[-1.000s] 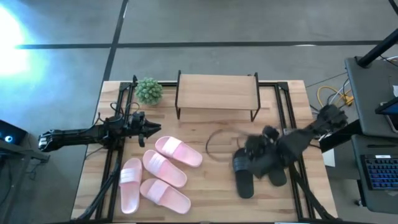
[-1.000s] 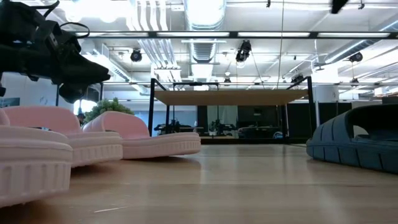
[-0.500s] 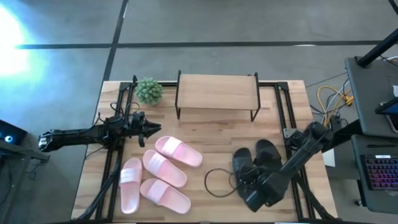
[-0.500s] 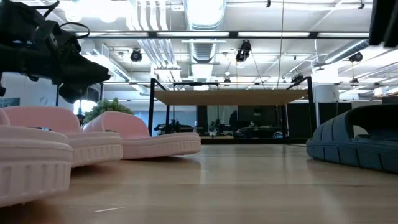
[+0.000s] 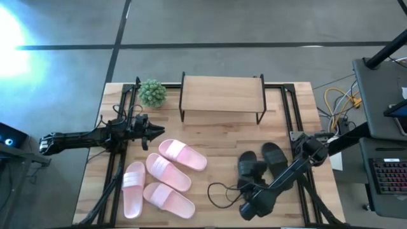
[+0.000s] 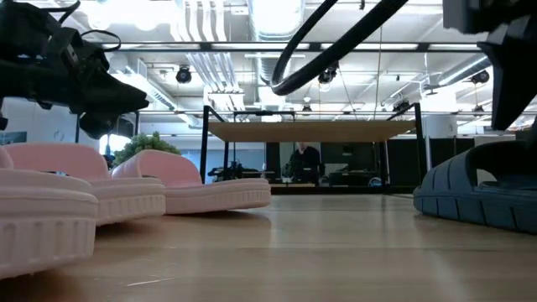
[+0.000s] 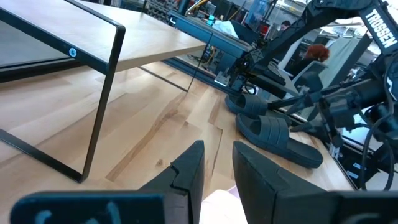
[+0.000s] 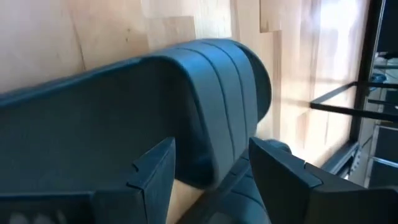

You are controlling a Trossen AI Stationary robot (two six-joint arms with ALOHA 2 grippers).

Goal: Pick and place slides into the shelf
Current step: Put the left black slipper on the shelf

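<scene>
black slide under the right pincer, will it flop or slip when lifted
The black slide looks thick and moulded, so it probably holds its shape rather than flopping. Its strap is ribbed, which should help grip. The right pincer stands open above the strap; lifted there, the slide may tilt.

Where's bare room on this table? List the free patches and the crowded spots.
Free: the shelf top; the strip between shelf and slides; the lane between the pink slides and black slides. Crowded: the left front with pink slides, and the right front, where the right hand hovers open.
</scene>
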